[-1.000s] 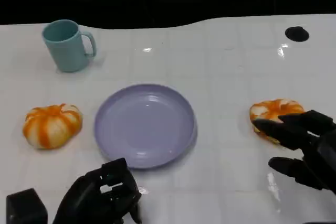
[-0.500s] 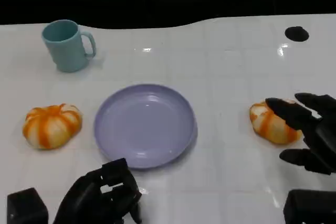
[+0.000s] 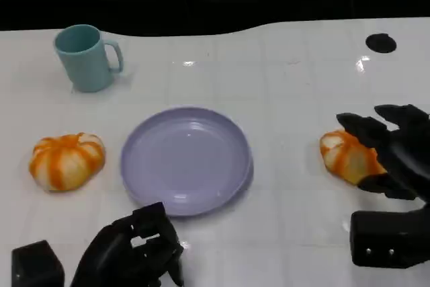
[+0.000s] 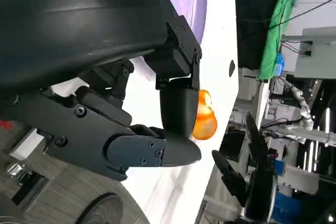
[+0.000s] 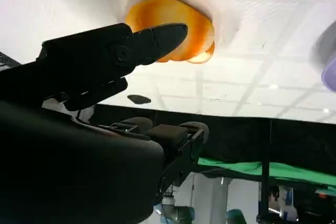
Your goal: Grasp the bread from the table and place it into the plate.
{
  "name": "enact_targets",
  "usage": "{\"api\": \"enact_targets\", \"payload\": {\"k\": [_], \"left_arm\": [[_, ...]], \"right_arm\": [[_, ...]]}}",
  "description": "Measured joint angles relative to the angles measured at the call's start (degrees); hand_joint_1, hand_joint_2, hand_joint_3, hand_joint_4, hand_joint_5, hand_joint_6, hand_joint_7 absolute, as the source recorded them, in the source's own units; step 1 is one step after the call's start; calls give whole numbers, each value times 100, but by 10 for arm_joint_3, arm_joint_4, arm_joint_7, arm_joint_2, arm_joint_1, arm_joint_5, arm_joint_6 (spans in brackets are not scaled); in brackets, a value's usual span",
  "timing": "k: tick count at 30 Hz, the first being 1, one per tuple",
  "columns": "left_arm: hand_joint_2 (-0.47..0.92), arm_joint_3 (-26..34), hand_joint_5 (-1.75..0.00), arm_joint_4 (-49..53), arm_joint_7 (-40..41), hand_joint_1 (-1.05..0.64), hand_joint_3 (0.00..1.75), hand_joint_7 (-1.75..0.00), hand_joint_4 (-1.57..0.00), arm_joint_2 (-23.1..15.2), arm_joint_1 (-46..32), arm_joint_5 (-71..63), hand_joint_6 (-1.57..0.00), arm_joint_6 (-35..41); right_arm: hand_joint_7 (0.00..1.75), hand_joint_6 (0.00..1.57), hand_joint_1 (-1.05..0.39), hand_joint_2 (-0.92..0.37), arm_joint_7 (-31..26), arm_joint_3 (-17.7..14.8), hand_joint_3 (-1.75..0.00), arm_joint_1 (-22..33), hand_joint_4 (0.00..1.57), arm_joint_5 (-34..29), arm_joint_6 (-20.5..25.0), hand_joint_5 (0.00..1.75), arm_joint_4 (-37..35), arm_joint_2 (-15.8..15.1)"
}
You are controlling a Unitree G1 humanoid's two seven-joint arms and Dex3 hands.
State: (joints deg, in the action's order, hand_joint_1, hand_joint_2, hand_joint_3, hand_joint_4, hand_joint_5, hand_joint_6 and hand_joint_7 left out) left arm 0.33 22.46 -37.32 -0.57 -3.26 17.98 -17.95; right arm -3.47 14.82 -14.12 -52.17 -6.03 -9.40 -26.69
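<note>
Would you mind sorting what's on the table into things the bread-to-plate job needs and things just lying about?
Needed for the job:
- bread by the right hand
- bread on the left side
- purple plate
- right hand, fingers spread around the bread

Just lying about:
- teal mug
- black disc at the far corner
- left hand, idle, fingers curled

The plate (image 3: 186,160) is set in the middle of the tabletop (image 3: 282,85). One bread (image 3: 66,159) is placed to the left of the plate, and another bread (image 3: 348,156) is placed to its right. A cup (image 3: 85,58) is seen behind the left bread. The right robot hand (image 3: 393,152) is found at the right bread, and the left robot hand (image 3: 131,253) is kept in front of the plate.
</note>
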Motion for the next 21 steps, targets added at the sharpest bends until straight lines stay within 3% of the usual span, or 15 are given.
{"api": "enact_targets", "payload": {"k": [8,21], "left_arm": [[78,0,-175,0,2,-60,47,-146,-77,1,0,0,-73,0],[78,-1,-175,-10,2,-60,48,-146,-77,2,-3,1,-73,10]], "right_arm": [[1,32,-48,-80,7,30,0,-30,16,1,7,28,-44,1],[0,32,-52,-83,74,70,0,-102,21,7,26,17,-123,2]]}}
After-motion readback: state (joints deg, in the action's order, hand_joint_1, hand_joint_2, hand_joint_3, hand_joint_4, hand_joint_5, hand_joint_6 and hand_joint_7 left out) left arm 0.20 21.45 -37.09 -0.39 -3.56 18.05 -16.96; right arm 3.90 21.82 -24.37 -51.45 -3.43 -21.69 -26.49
